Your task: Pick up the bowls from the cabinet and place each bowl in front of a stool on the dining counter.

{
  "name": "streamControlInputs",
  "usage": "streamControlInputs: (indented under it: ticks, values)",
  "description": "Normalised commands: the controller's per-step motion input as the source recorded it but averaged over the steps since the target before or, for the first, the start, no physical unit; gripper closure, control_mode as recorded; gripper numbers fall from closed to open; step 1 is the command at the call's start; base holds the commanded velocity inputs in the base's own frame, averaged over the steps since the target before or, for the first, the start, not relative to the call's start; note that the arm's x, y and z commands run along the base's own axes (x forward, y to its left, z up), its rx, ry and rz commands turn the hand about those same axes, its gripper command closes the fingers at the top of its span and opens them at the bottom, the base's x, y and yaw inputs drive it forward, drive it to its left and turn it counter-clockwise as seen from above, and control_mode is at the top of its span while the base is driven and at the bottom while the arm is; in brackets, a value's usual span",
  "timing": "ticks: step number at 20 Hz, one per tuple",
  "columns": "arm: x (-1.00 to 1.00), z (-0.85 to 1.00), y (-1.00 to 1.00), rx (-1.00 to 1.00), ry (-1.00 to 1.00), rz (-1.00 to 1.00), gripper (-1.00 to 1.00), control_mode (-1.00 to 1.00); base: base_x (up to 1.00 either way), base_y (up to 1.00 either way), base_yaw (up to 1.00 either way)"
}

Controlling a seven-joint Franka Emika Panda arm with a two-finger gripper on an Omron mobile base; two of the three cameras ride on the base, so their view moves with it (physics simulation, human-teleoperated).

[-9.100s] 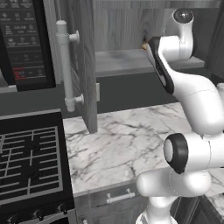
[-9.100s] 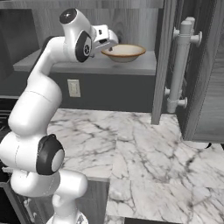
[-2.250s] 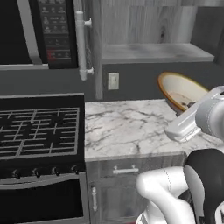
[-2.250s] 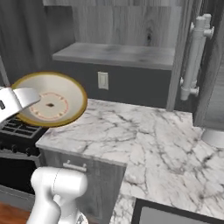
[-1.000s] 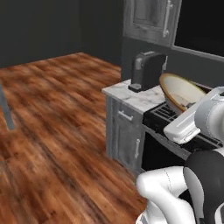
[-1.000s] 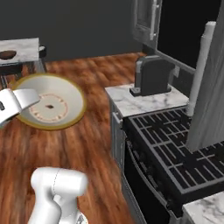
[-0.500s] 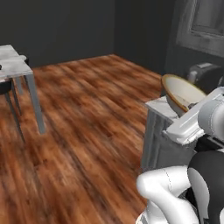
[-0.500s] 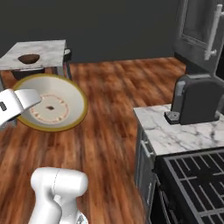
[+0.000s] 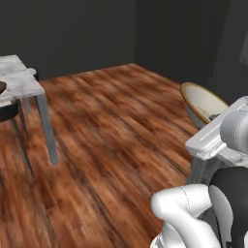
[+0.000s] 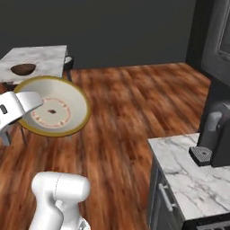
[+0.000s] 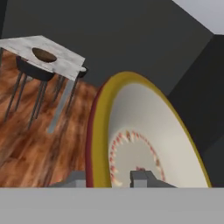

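My gripper (image 10: 19, 107) is shut on the rim of the cream-tan bowl (image 10: 56, 110), which it holds tilted in the air above the wooden floor. In the hand view the bowl (image 11: 144, 140) stands on edge, its yellow-brown rim pinched between the fingertips (image 11: 141, 177). In the left base view the bowl (image 9: 201, 102) rides just above my white hand. The dark brown bowl (image 10: 23, 68) rests on the marble dining counter (image 10: 42, 57), far ahead to the left. The cabinet is out of view.
A dark stool (image 11: 33, 72) stands under the dining counter (image 9: 19, 86), and another stool (image 10: 68, 60) is at its far side. A dark appliance (image 10: 216, 134) sits on a marble worktop (image 10: 188, 179) at the right. Wide wooden floor (image 9: 106, 131) lies between me and the counter.
The whole picture has swung with the base: stove and worktop slid off to the right, floor and dining counter came in. The cream-tan bowl stays in my gripper as before.
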Motion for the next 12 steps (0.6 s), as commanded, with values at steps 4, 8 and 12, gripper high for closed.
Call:
streamControlInputs:
  ticks: [4, 8, 12]
  values:
    - [0.00, 0.00, 0.00, 0.00, 0.00, 0.00, 1.00, 1.00, 1.00, 0.18, 0.00]
    - [0.00, 0.00, 0.00, 0.00, 0.00, 0.00, 1.00, 1.00, 1.00, 0.20, 0.00]
    - [0.00, 0.00, 0.00, 0.00, 0.00, 0.00, 1.00, 1.00, 1.00, 0.18, 0.00]
